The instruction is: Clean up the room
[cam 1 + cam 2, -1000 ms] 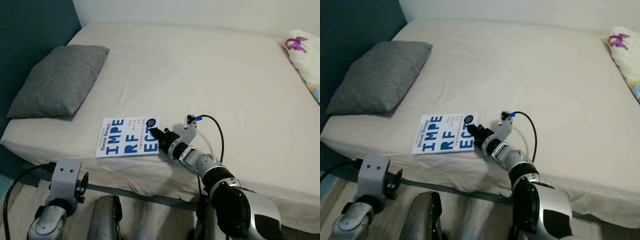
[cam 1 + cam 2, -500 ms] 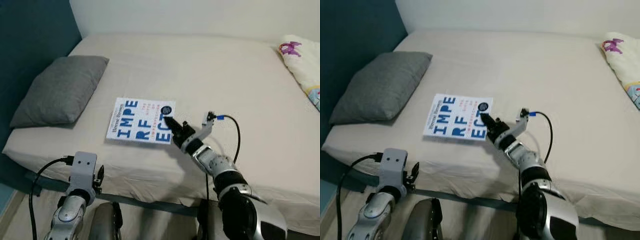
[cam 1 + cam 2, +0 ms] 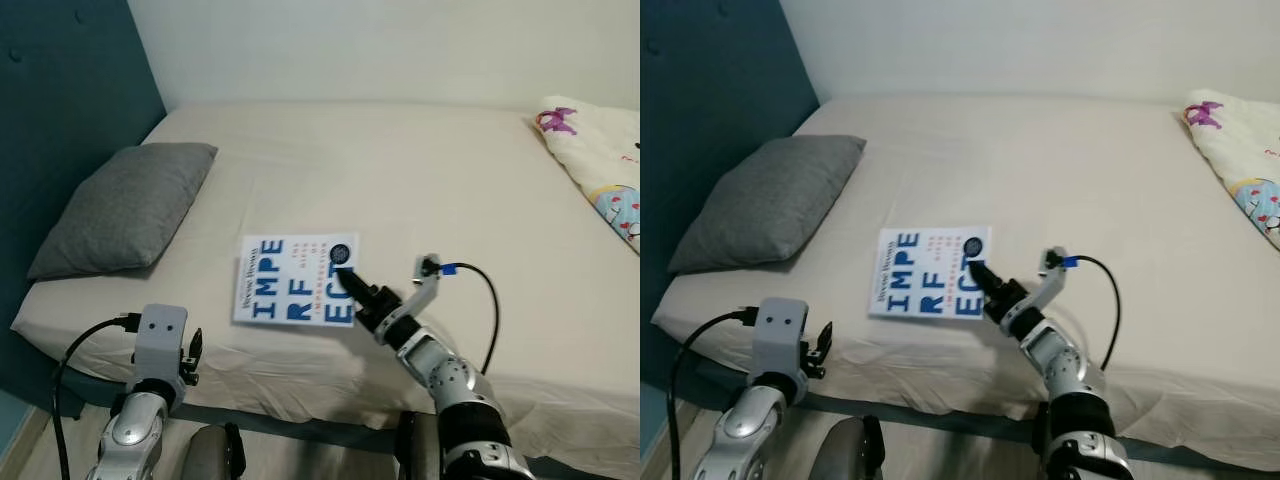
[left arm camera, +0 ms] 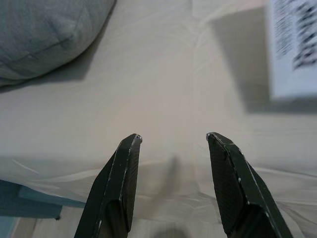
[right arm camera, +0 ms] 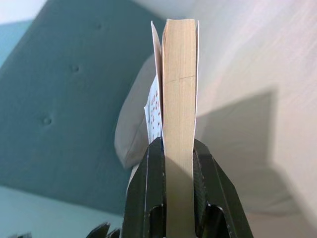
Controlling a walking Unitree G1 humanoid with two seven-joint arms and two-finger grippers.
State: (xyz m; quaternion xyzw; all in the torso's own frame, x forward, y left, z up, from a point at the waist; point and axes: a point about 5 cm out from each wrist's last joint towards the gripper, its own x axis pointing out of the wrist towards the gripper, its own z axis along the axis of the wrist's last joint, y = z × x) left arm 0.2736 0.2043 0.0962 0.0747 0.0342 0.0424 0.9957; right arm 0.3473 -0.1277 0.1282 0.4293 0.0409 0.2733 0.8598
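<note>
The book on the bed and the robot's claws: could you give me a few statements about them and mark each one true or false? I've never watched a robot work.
1. The right gripper is clamped on the edge of the book. True.
2. The book's cover is red with yellow letters. False: it is white with big blue letters.
3. The left gripper is open and holds nothing. True: its two fingers stand apart, pointing at the bed.
4. The grey pillow lies on top of the book. False: the pillow lies apart from it, on the robot's left.
5. A patterned blanket covers the book. False: it lies at the far right of the bed.
</note>
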